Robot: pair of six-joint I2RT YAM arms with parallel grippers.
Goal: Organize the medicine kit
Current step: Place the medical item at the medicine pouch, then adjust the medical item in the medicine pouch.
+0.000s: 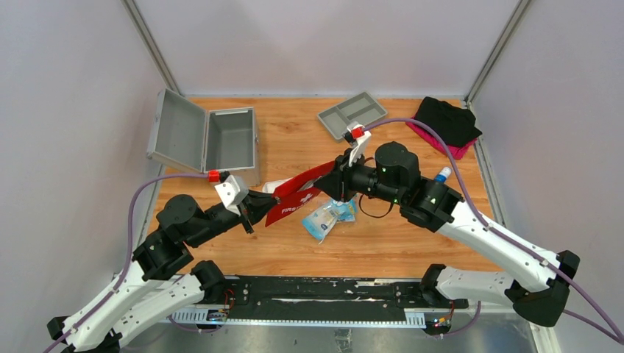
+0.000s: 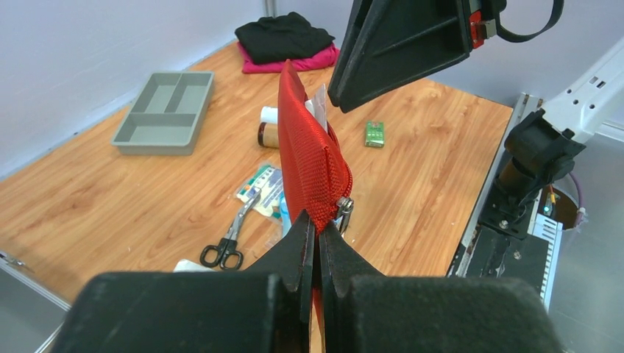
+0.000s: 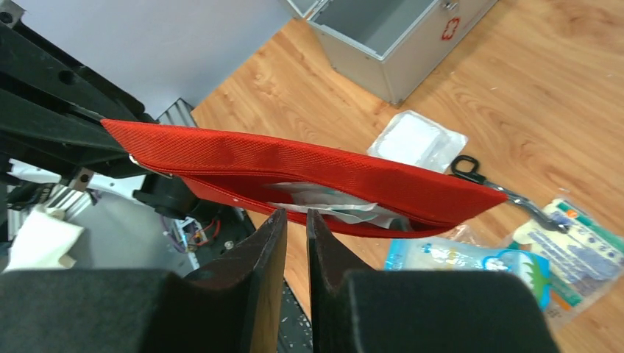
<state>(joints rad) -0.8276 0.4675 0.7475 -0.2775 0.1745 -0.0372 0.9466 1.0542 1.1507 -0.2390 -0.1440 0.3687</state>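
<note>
The red first-aid pouch (image 1: pixel 298 195) hangs above the table between my two grippers, with its zipper open. It also shows in the left wrist view (image 2: pixel 309 154) and the right wrist view (image 3: pixel 294 165). My left gripper (image 2: pixel 318 228) is shut on the pouch's corner beside the zipper pull (image 2: pixel 344 206). My right gripper (image 3: pixel 296 215) sits at the pouch's open edge. Its jaws stand a narrow gap apart and I see nothing between them. White packets (image 3: pixel 331 202) lie inside the pouch. An open grey metal case (image 1: pixel 221 140) stands at the back left.
Under the pouch lie scissors (image 2: pixel 228 235), blue and green packets (image 1: pixel 327 215) and a white gauze pack (image 3: pixel 416 140). A brown bottle (image 2: pixel 268 132) and a small green box (image 2: pixel 374 134) lie nearby. A grey divided tray (image 1: pixel 353 114) and folded black and pink cloths (image 1: pixel 449 121) sit at the back.
</note>
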